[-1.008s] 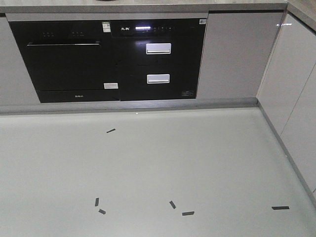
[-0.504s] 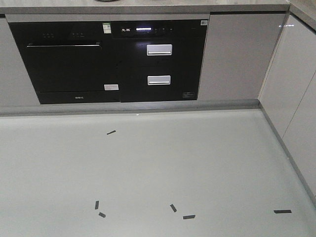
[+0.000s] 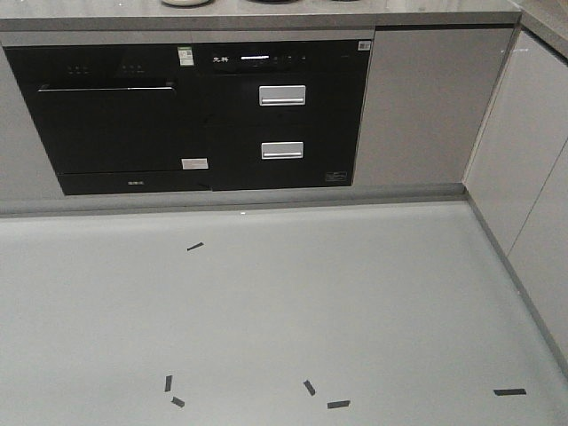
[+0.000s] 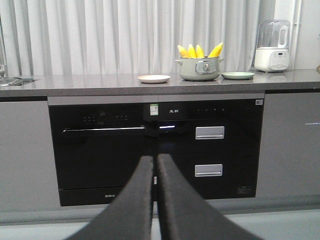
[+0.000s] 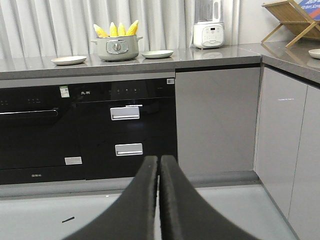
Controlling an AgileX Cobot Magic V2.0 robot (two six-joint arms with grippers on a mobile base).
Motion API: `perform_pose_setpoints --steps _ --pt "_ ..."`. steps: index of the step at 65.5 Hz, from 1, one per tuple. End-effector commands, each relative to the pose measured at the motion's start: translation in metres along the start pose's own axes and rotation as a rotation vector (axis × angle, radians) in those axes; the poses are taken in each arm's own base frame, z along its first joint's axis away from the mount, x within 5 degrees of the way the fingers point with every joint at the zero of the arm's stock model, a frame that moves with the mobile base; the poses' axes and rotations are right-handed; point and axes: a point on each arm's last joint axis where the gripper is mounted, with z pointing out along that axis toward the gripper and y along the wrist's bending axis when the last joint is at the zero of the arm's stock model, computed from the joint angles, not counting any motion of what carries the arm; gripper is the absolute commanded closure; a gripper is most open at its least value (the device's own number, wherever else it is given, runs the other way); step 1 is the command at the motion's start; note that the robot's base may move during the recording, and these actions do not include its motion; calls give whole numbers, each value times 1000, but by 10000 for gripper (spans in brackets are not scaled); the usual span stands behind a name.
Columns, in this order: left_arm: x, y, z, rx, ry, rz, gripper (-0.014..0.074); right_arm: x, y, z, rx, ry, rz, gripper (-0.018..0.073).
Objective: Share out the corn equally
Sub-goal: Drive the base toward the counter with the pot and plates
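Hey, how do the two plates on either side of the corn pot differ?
Colour: the left plate is cream, the right plate pale green.
Position: the cream plate lies left of the pot; the green plate lies right of it, nearer the white appliance.
Gap: the green plate looks closer to the pot than the cream plate.
Both are round, shallow, flat on the countertop and hold no corn.

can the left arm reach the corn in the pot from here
Probably not yet. The corn stands in the pot on the counter, well beyond and above the left gripper. Nothing blocks the way, but the arm looks too far off.
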Motion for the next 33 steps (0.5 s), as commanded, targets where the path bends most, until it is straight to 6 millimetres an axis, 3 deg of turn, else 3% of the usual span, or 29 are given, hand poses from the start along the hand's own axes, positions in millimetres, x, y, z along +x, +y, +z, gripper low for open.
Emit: perform_pose_setpoints --steps 1,33 --pt "-3 -1 -1 15 -70 -11 603 -4 1 0 -8 -68 -4 565" --pt "-3 -1 -1 15 -70 -11 603 -4 1 0 -8 -68 -4 565"
